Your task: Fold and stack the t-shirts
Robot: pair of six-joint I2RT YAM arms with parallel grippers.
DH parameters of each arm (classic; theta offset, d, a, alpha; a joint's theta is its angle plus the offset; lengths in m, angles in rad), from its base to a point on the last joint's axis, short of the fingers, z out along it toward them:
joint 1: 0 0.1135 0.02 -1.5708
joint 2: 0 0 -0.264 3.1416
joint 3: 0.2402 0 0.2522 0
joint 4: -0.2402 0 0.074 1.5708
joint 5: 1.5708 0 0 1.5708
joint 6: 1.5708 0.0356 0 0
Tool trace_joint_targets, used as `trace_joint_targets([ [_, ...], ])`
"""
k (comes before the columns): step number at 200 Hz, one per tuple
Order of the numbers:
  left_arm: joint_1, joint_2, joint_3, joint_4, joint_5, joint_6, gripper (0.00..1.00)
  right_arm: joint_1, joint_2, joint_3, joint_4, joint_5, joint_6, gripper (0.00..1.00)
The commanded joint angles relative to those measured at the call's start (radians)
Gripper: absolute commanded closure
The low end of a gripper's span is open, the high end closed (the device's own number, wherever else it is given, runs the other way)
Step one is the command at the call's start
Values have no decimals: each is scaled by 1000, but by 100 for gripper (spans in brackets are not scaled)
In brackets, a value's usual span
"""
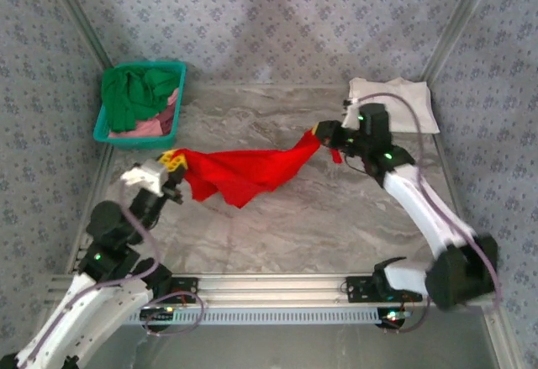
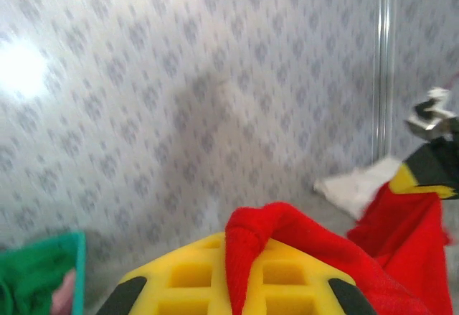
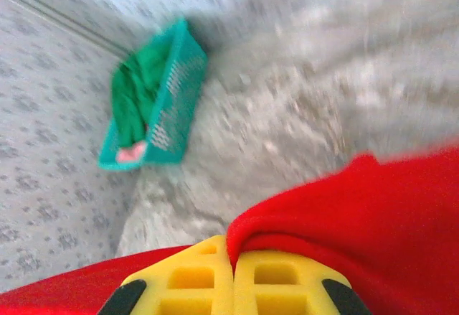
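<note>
A bright red t-shirt (image 1: 248,171) hangs stretched above the marble table between my two grippers. My left gripper (image 1: 174,161) is shut on its left end; in the left wrist view a fold of the red t-shirt (image 2: 287,232) is pinched between the yellow jaws of the left gripper (image 2: 240,268). My right gripper (image 1: 322,134) is shut on the right end, where the red t-shirt (image 3: 373,214) bulges out of the closed yellow jaws of the right gripper (image 3: 234,257). A folded white t-shirt (image 1: 403,100) lies at the back right. Green (image 1: 134,92) and pink (image 1: 155,125) t-shirts fill the basket.
A teal plastic basket (image 1: 105,129) stands at the table's back left corner, seen too in the right wrist view as the basket (image 3: 168,107). Patterned walls close in the back and sides. An aluminium rail (image 1: 277,285) runs along the near edge.
</note>
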Motion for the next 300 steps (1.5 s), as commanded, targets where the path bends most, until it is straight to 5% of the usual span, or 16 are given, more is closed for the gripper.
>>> trace_joint_targets([
  [1, 7, -89, 84, -27, 41, 55, 100, -3, -184, -23, -219, 129, -108, 100],
  [58, 6, -26, 321, -120, 275, 58, 100, 98, -469, 148, -464, 300, -155, 100],
  [98, 6, 45, 388, -170, 224, 22, 100, 123, -492, 215, -569, 361, -139, 100],
  [140, 11, 264, 280, -58, -32, 118, 100, 90, -198, 232, -527, 407, -213, 100],
  [165, 121, 441, 117, 180, 32, 70, 100, -33, 75, 226, -369, 278, -143, 94],
  [190, 333, 703, -23, 466, 180, -92, 39, -74, 375, 314, -292, 278, -144, 61],
  [207, 379, 865, -10, 505, 149, -101, 20, -103, 580, 455, -329, 220, -163, 50],
  [232, 379, 892, 73, 340, 93, -140, 16, -107, 642, 519, -339, 175, -170, 37],
  [274, 343, 653, 61, -165, 105, -353, 12, -98, 292, 190, -300, 215, -230, 32],
  [300, 244, 552, -32, -404, 128, -565, 8, -110, 92, -55, -272, 273, -229, 28],
])
